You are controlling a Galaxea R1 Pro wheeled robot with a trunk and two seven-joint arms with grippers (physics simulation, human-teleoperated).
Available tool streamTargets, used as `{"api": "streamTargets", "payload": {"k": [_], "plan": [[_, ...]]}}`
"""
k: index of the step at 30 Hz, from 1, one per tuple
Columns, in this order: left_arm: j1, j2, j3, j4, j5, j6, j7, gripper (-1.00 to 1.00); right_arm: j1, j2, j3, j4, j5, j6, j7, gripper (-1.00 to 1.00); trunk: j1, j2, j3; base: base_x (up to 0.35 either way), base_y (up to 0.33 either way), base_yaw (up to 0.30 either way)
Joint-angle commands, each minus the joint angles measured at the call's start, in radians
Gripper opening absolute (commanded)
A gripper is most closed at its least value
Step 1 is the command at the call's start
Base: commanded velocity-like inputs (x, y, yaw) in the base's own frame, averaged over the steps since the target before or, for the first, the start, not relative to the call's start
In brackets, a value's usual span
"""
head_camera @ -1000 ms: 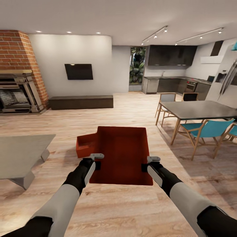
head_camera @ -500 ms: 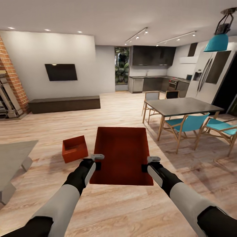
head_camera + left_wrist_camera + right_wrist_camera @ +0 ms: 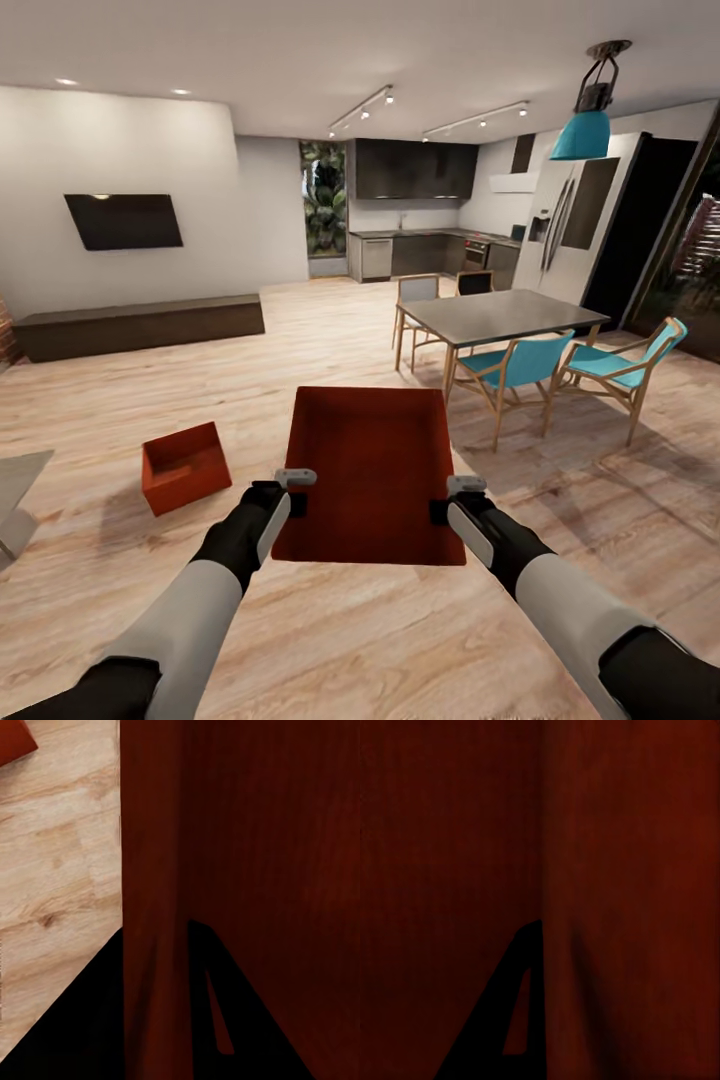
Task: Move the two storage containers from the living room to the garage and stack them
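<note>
Right in front of me, I hold a red box point(image 3: 370, 470) up over the wood floor point(image 3: 350, 640) with both arms. My left gripper point(image 3: 290, 492) is clamped on the box's left wall, near the corner closest to me. My right gripper point(image 3: 452, 497) is clamped on the right wall, near the other close corner. Looking from the left wrist, the red wall point(image 3: 157, 870) runs between two dark fingers point(image 3: 90, 1020). Looking from the right wrist, the red wall point(image 3: 559, 855) is very close and one dark finger point(image 3: 499, 1020) sits against it. The box is open on top and level.

A bit farther, off the left side of my box, the second red box point(image 3: 183, 468) sits on the wood floor. The two boxes are apart and not touching. A grey table corner point(image 3: 15, 480) shows beside it, at the left edge.

Past that, on my right, a dark dining table point(image 3: 495, 315) stands with teal chairs point(image 3: 520, 365) around it, and a teal lamp point(image 3: 582, 135) hangs above. On my left, a long dark low cabinet point(image 3: 140, 325) runs along the white wall, under a black screen point(image 3: 123, 220). Far at the back is a dark kitchen point(image 3: 420, 215).
</note>
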Motion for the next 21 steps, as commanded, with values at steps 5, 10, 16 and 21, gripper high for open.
{"api": "streamTargets", "payload": {"k": [5,10,16,21], "plan": [[0.0,0.014,-0.007,0.048,-0.021,0.025,0.009,-1.0,-0.003,-0.014,0.007,-0.003,0.023,-0.012,-0.012,-1.0,0.001,-0.002,-0.002,0.0,0.0,-0.281],[0.0,0.014,-0.007,0.048,-0.021,0.025,0.009,-1.0,-0.003,-0.014,0.007,-0.004,0.023,-0.012,-0.012,-1.0,0.001,-0.002,-0.002,0.0,0.0,-0.281],[0.0,0.014,-0.007,0.048,-0.021,0.025,0.008,-1.0,-0.003,-0.014,0.007,-0.004,0.023,-0.012,-0.012,-1.0,0.001,-0.002,-0.002,0.0,0.0,-0.282],[0.0,0.015,-0.007,0.048,-0.021,0.025,0.008,-1.0,-0.003,-0.014,0.007,-0.004,0.023,-0.012,-0.012,-1.0,0.001,-0.002,-0.002,0.0,0.0,-0.281]]}}
